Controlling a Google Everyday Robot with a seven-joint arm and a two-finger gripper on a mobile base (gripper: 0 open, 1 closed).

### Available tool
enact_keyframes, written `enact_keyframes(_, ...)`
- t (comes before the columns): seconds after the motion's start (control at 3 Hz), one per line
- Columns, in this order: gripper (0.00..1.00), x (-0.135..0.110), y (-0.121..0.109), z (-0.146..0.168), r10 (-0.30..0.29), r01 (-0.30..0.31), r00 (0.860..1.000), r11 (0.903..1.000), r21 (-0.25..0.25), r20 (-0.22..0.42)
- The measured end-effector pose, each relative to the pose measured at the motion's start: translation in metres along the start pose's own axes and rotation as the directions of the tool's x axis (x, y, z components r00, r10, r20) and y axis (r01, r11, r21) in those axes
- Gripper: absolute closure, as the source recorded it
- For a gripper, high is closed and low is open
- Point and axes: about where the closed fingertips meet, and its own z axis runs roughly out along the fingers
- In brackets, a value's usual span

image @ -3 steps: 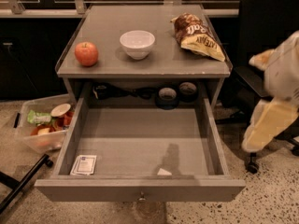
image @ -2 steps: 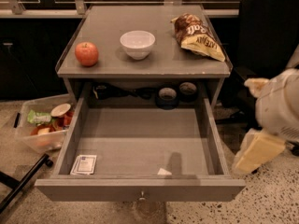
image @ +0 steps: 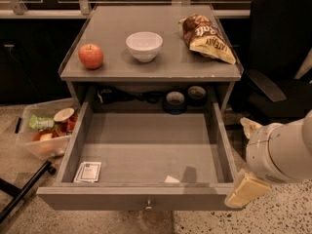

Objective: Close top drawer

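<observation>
The grey tabletop (image: 112, 23) carries an apple (image: 91, 56), a white bowl (image: 144, 45) and a chip bag (image: 207, 38); the gripper (image: 246, 191) hangs lower right.

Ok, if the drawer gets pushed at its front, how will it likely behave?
The top drawer holds little beyond a white card, two tape rolls and some black items, so it probably slides lightly. The claw sits by its right front corner; an off-centre push might skew it.

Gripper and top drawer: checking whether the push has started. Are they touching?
Cannot tell. In the camera view the gripper overlaps the top drawer at its right front corner, but this angle shows neither contact nor a gap plainly.
</observation>
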Motion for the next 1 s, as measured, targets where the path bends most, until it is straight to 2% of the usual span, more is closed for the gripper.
enact_keyframes(0.33, 0.0, 0.003, 0.0, 0.008, 0.012, -0.01, 0.999, 0.9995, 0.031, -0.049)
enact_keyframes(0.67, 0.0, 0.015, 0.006, 0.044, 0.016, -0.012, 0.997, 0.9982, 0.058, -0.079)
enact_keyframes(1.0, 0.0, 0.02, 0.011, 0.085, 0.002, 0.003, 0.997, 0.9983, 0.058, -0.083)
